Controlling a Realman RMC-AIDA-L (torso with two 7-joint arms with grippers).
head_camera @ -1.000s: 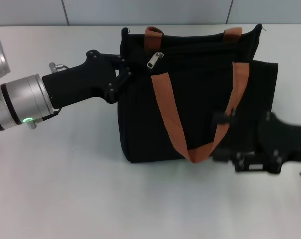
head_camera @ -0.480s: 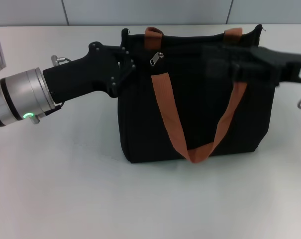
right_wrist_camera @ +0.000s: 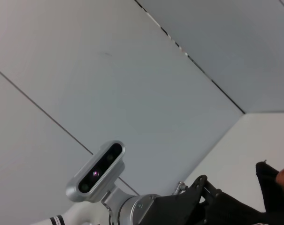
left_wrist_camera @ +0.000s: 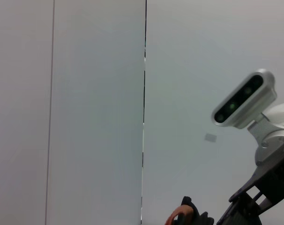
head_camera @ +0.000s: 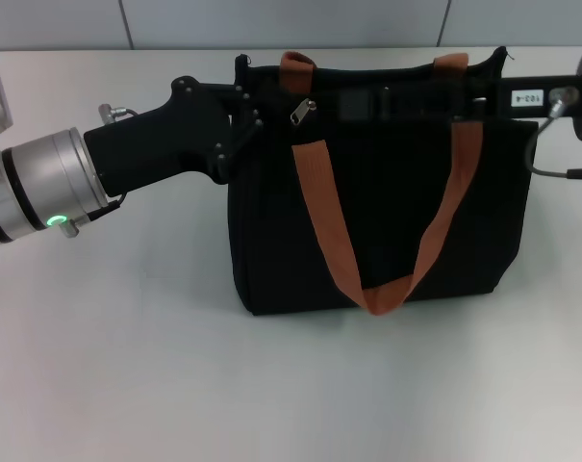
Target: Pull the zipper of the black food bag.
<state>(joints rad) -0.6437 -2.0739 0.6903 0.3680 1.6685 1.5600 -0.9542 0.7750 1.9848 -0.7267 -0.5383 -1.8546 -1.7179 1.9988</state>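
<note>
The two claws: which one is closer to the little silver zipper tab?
The right claw, reaching along the bag's rim beside the zipper tab; the left claw holds the bag's corner.

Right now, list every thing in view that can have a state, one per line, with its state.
black food bag: upright on the table, top edge held at its left corner.
zipper: pull tab hanging near the left end of the track, not gripped.
strap handle: hanging down the front in a loop.
left claw: at the bag's top left corner, clamping the fabric.
right claw: along the bag's top rim, just right of the zipper; open or shut unclear.
</note>
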